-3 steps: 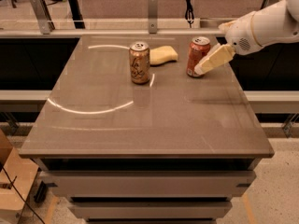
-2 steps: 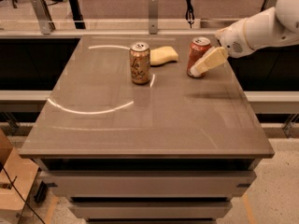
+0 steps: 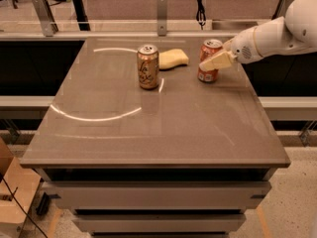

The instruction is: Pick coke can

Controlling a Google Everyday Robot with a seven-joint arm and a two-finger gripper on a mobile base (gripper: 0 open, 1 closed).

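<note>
The coke can is red-orange with a silver top and a pale band near its base. It stands upright on the brown table, at the back right. My gripper reaches in from the right on a white arm. Its tan tip lies across the can's front right side at mid height and covers part of the can.
A tan-gold can with script lettering stands at the back middle of the table. A yellow sponge lies between the two cans. A rail with metal posts runs behind the table. A cardboard box sits on the floor at the lower left.
My gripper has moved down and in towards the coke can, from higher at its right side to across its front. The cans and the sponge have not moved.
</note>
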